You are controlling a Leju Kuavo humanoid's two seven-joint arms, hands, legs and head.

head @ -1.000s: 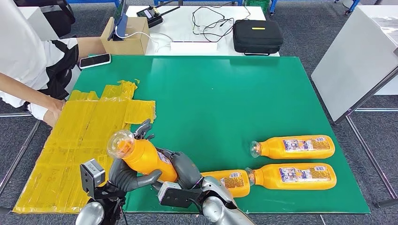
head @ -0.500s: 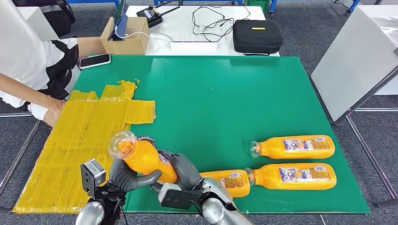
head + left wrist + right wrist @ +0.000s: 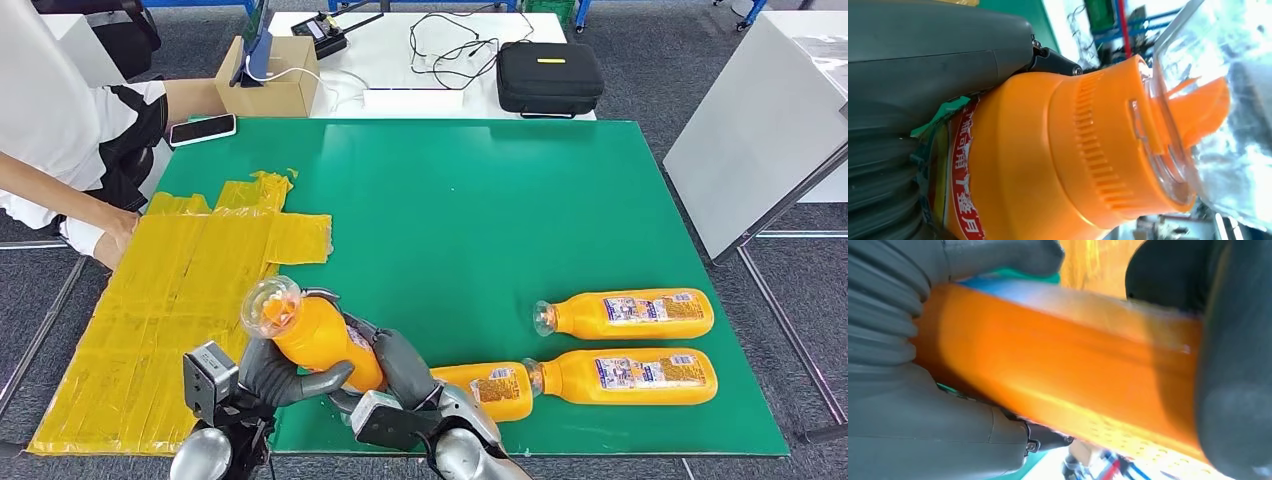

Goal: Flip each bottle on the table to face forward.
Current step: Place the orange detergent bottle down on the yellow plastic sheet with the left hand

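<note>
Both hands grip the orange plastic bottle with clear cap (image 3: 305, 335), left hand (image 3: 280, 375) and right hand (image 3: 395, 365) around its smooth, likely slippery, rigid body; best held mid-body, not by the cap.

Yellow taped sheeting (image 3: 175, 300) on green table (image 3: 480, 200), person's hand (image 3: 118, 228) on it. Phone (image 3: 202, 129), cardboard box (image 3: 268, 88), black case (image 3: 549, 77) behind.

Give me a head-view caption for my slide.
Both hands hold a tilted bottle above the table; three more lie alongside.
</note>
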